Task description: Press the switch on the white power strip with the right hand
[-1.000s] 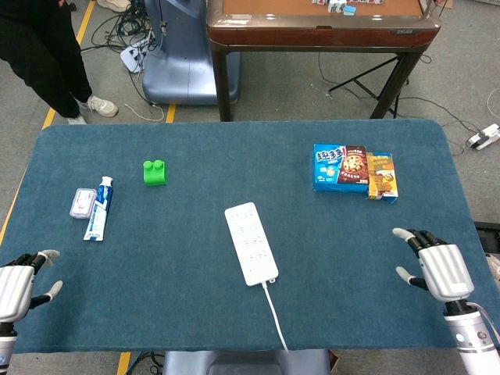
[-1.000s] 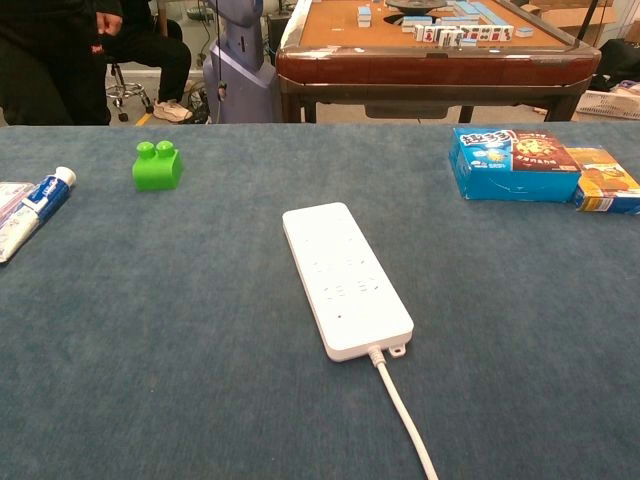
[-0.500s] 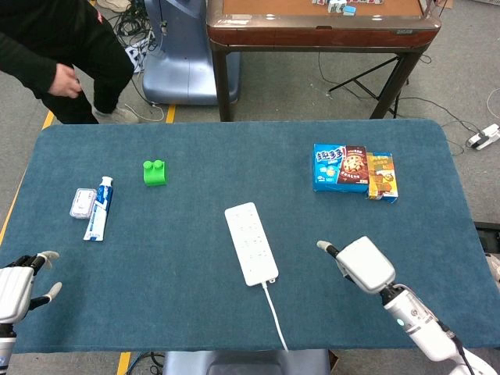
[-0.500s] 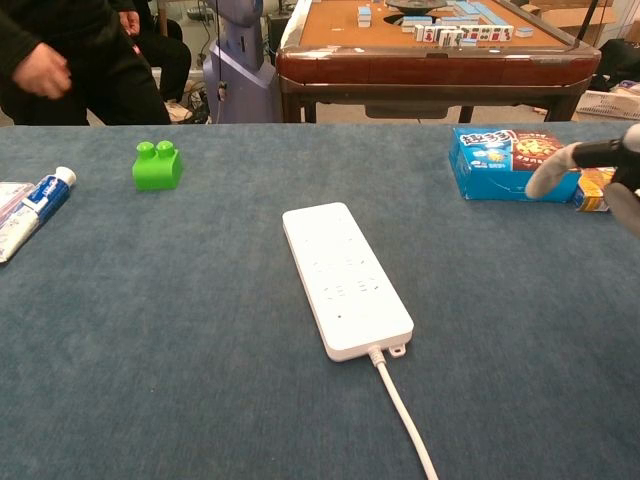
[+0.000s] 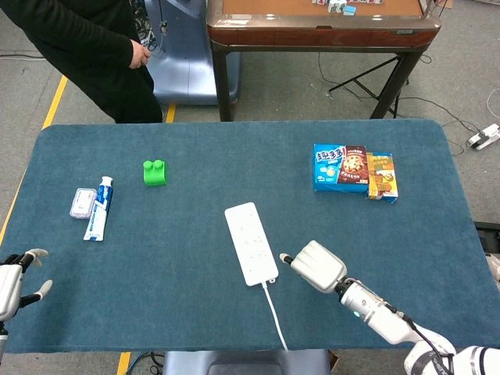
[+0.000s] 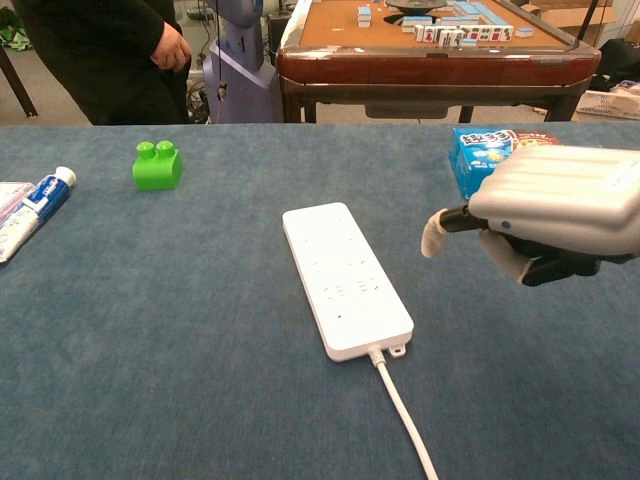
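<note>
The white power strip lies lengthwise in the middle of the blue table, its cable running off the near edge. In the chest view the strip shows socket holes, but I cannot make out a switch. My right hand hovers just right of the strip's cable end, holding nothing. One fingertip points left toward the strip and stays apart from it, while the other fingers of the right hand curl under. My left hand hovers at the table's near left corner, fingers spread and empty.
A green block sits at the back left, with a toothpaste tube and a small clear case further left. Snack boxes lie at the back right. A person in black stands behind the far left edge.
My right hand has swept left from the table's right edge to just beside the strip's cable end, one finger now pointing out. The person stepped closer. The left hand barely moved.
</note>
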Motion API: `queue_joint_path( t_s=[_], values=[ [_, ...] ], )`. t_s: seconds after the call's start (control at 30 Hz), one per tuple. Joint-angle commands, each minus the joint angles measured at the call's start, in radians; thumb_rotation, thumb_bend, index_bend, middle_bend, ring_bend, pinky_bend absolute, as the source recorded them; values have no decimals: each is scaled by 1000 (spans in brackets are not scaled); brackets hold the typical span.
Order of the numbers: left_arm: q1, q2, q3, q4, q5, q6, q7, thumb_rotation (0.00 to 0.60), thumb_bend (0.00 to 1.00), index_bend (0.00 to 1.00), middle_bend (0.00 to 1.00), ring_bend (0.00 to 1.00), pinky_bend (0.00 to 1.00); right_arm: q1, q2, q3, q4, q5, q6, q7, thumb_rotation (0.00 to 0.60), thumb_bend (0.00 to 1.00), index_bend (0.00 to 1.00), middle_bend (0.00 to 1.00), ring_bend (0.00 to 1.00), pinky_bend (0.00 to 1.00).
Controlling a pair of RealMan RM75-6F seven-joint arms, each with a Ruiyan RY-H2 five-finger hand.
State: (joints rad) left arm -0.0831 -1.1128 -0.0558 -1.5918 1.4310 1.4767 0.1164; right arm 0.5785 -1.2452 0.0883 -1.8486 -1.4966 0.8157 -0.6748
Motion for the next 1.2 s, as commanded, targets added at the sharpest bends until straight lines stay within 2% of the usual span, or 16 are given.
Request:
queue_joint_path(
  t_s=[0.03,0.5,1.2],
  values=[
    [1,4,-3,0,-8,-3,-6,600,226,440,483,427,588,29,-28,2,13,35,-27,-23,600,1000,279,978,1000,1000],
    [-1,10,-12,11,-34,-21,-26,600,227,446,485,428,588,114,-116,-21,71,122,-74,-57,600,1000,279,978,1000,1000],
    [1,14,-17,16,-41,-20,-39,600,227,456,485,429,588,191,-195,-55,127,196,-63,-83,600,1000,279,978,1000,1000]
  ],
)
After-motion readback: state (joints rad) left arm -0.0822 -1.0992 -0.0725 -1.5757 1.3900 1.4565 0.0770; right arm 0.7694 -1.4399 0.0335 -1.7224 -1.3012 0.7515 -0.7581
